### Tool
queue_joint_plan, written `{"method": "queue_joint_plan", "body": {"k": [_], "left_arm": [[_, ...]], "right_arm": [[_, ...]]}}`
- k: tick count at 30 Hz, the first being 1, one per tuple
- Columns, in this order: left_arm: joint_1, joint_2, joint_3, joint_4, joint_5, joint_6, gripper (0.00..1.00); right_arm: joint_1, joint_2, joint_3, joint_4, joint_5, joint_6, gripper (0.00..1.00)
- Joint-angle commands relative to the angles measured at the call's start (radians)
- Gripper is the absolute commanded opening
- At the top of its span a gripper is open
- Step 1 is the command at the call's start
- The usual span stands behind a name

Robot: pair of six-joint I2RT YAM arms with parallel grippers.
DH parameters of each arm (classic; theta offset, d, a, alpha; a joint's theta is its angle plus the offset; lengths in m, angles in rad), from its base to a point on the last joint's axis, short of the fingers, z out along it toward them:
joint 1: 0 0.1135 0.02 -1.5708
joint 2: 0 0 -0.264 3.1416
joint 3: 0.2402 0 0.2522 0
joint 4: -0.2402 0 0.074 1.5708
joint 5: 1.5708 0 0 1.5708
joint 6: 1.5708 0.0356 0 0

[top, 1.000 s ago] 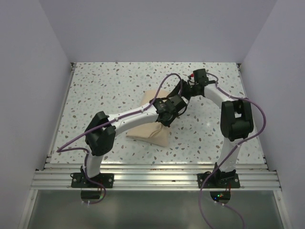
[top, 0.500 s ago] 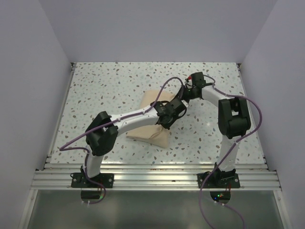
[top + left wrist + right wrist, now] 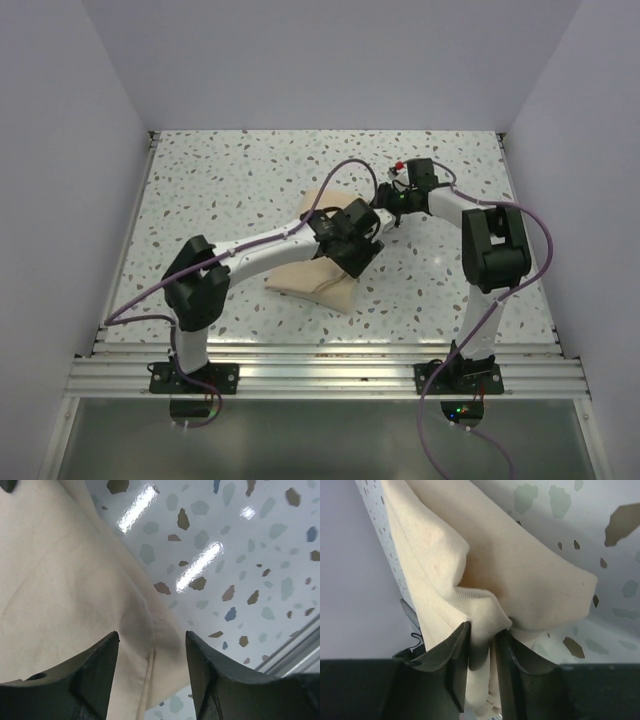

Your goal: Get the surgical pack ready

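The surgical pack shows as a folded beige cloth bundle (image 3: 305, 275) lying mid-table; whatever is inside it is hidden. My left gripper (image 3: 353, 255) hovers over the bundle's right edge. In the left wrist view it (image 3: 152, 637) is open, with a hemmed cloth (image 3: 65, 580) edge lying below the gap and neither finger touching it. My right gripper (image 3: 379, 217) is at the bundle's far right corner. The right wrist view has it (image 3: 484, 630) shut on a raised fold of the cloth (image 3: 520, 570).
The speckled table (image 3: 230, 190) is walled on the left, back and right. An aluminium rail (image 3: 320, 375) runs along the near edge by the arm bases. Both grippers are close together above the bundle's right side.
My left gripper has opened and let go of the cloth, its arm shifting slightly left. My right gripper has closed on a cloth fold at the far right corner.
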Motion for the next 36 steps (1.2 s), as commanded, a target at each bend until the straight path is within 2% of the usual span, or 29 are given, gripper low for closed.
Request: {"method": "queue_joint_plan", "body": {"k": [1, 3, 6, 8, 13, 15, 16, 17, 21, 24, 32, 36], "left_arm": [[0.078, -0.148, 0.016, 0.053, 0.146, -0.056, 0.60], [0.117, -0.175, 0.021, 0.080, 0.208, -0.072, 0.59], [0.138, -0.174, 0.029, 0.110, 0.238, -0.076, 0.57], [0.155, -0.157, 0.038, 0.122, 0.269, -0.080, 0.53], [0.166, -0.096, 0.039, 0.168, 0.344, -0.100, 0.44], [0.168, -0.063, 0.032, 0.199, 0.389, -0.106, 0.40], [0.168, -0.053, 0.023, 0.208, 0.399, -0.111, 0.39], [0.168, -0.034, 0.013, 0.228, 0.419, -0.112, 0.38], [0.166, 0.006, -0.046, 0.277, 0.436, -0.117, 0.35], [0.168, 0.046, -0.086, 0.288, 0.449, -0.114, 0.31], [0.166, 0.053, -0.212, 0.288, 0.398, -0.099, 0.30], [0.171, 0.108, -0.180, 0.220, 0.308, -0.063, 0.29]], "right_arm": [[-0.016, -0.085, 0.022, -0.127, 0.053, -0.063, 0.32], [-0.020, -0.127, 0.031, -0.197, 0.054, -0.063, 0.43], [-0.023, -0.171, 0.045, -0.268, 0.063, -0.065, 0.48], [-0.024, -0.186, 0.075, -0.297, 0.077, -0.075, 0.56], [-0.023, -0.169, 0.186, -0.363, 0.102, -0.105, 0.58], [-0.024, -0.145, 0.222, -0.315, 0.053, -0.092, 0.52], [-0.024, -0.114, 0.229, -0.288, 0.030, -0.063, 0.45], [-0.024, -0.099, 0.232, -0.262, 0.008, -0.046, 0.29], [-0.023, -0.014, 0.227, -0.178, -0.033, -0.016, 0.10], [-0.024, 0.027, 0.189, -0.165, -0.026, -0.026, 0.05], [-0.058, 0.038, 0.022, -0.081, 0.016, -0.052, 0.03], [-0.059, 0.070, 0.023, -0.052, 0.017, -0.043, 0.03]]}}
